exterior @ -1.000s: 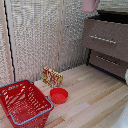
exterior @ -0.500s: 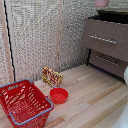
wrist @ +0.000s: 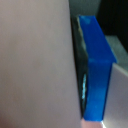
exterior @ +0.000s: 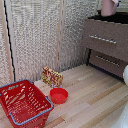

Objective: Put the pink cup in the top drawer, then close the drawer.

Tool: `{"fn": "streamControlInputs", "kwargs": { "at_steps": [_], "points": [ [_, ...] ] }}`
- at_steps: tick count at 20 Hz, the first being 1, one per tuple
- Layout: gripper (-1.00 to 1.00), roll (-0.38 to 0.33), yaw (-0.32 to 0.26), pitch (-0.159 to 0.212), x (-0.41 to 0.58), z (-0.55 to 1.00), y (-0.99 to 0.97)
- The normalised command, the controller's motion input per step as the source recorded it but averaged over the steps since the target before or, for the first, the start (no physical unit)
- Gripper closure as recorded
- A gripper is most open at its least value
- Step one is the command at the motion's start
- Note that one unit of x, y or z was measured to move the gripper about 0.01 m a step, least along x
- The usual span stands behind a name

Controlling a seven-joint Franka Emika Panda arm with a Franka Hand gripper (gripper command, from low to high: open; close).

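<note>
Blue tool finger [wrist: 97, 70] pressed flat against the pink recepticle [wrist: 35, 65]

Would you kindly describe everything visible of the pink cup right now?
The pink cup is pale, matte and smooth-walled, upright at the exterior view's top edge, above the dark chest of drawers; its rim is cropped and no handle shows. In the wrist view its wall fills the frame, pressed against a blue fingertip.

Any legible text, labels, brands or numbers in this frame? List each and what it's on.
None can be read.
Snack packet: red and yellow print, too blurred to read.
Red wire basket, red bowl, storage unit, pink recepticle: no markings visible.
Wrist view: only the pink surface and a blue fingertip; no text.
</note>
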Motion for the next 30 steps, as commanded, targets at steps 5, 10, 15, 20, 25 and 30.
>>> {"fn": "streamControlInputs", "kwargs": {
  "at_steps": [5,10,15,20,25,30],
  "points": [
    [-1.0,-0.095,0.003,0.11,0.15,-0.31,0.0],
    [-1.0,-0.048,0.0,0.168,0.168,0.07,0.28],
    [-1.0,-0.069,0.04,0.111,0.041,0.29,0.53],
    [-1.0,-0.126,0.093,0.064,0.005,0.28,0.51],
    [-1.0,-0.144,0.166,0.031,0.009,0.18,0.29],
    [-1.0,-0.123,0.312,0.0,0.027,0.01,-0.02]
  ]
}}
